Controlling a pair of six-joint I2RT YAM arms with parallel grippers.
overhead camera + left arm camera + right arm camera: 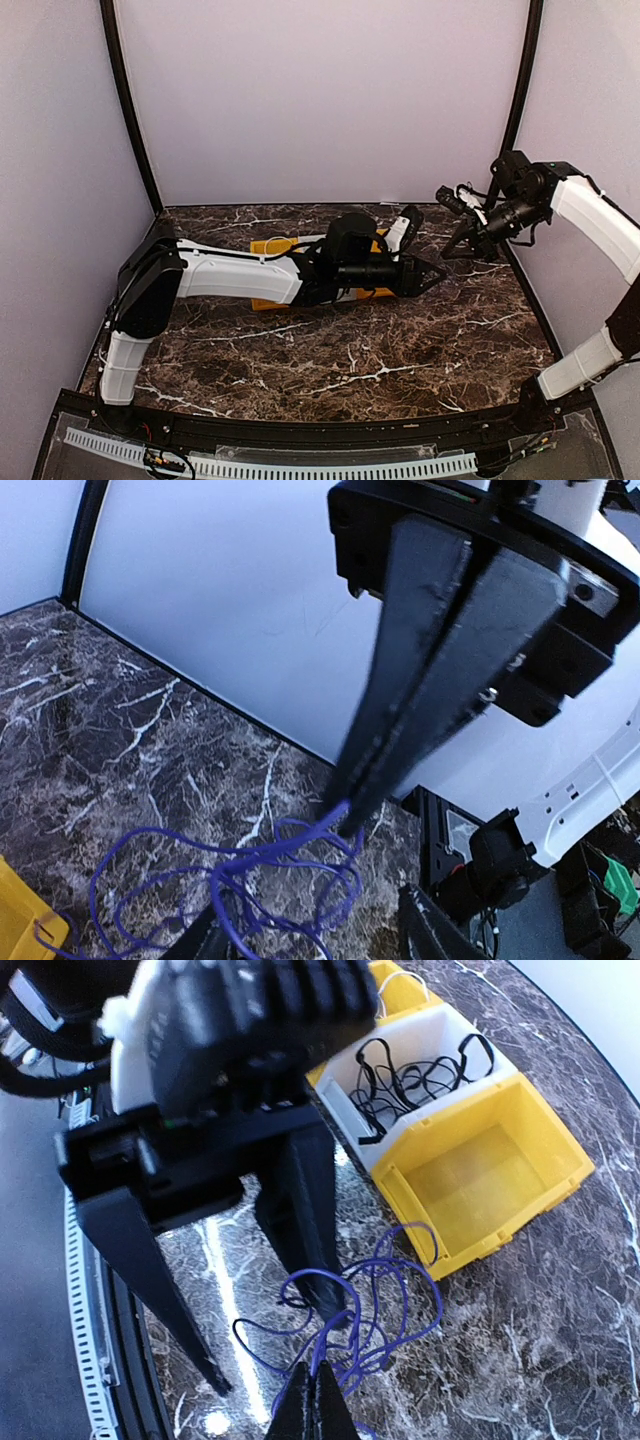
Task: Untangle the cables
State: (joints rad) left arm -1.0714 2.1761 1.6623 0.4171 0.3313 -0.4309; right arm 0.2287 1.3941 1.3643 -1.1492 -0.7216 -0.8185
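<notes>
From above, the left arm reaches flat across the dark marbled tabletop, passing over a yellow bin. Its left hand ends right of centre with the fingers spread. The right arm bends in from the far right. The right hand points down toward the left hand, with the two tips close together.

In the left wrist view, the right hand comes down from the upper right, its two long black fingers pressed together. Their tips pinch a purple cable well above the tabletop. From the pinch, the cable spills left and down in several loose loops over the marble. The left hand's own fingers show at the bottom edge, set wide apart on either side of the loops. A corner of the yellow bin sits at the lower left.

In the right wrist view, the right hand's tips meet at the bottom edge on a strand of the purple cable. The left hand stands open over the loops, one fingertip right at the tangle; I cannot tell whether it touches. Beyond lies the yellow bin, and black cables lie heaped in its white compartment.
</notes>
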